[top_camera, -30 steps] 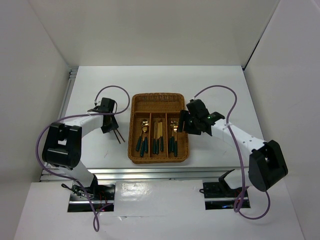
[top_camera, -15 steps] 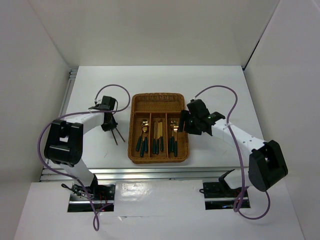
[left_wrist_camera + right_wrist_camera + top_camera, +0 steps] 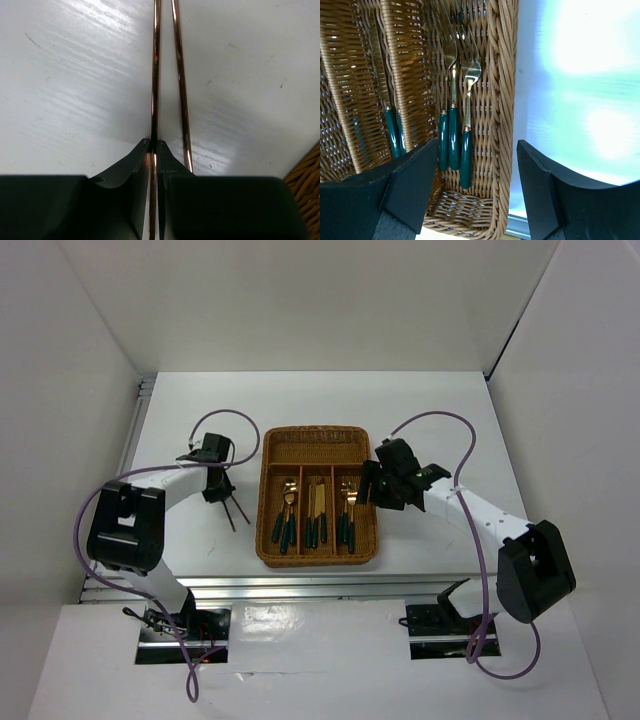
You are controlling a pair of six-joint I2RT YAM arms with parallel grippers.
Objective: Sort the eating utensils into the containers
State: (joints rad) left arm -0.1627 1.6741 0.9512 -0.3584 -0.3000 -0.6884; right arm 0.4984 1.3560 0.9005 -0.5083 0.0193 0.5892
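A: Where is it?

B: One chopstick (image 3: 155, 90) lies on the table (image 3: 75, 75), left of the wicker tray (image 3: 266, 502). The left gripper (image 3: 154, 146) has its jaws clamped on it, and the second chopstick (image 3: 180, 100) lies free just beside.

A: Advice?

B: Lift level, clear the rim, and aim for the bare crosswise slot (image 3: 315, 448). The right gripper (image 3: 476, 150) hangs over the forks (image 3: 469, 75), jaws apart and empty.

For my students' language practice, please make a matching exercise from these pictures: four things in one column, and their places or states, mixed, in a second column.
1. left gripper
2. right gripper
3. gold forks with dark green handles
4. second thin copper-brown chopstick

A. lying free on the white table
B. open, over the rim of the brown woven wicker tray
C. shut on the first copper-brown chopstick
D. in a long slot of that tray

Pairs: 1-C; 2-B; 3-D; 4-A
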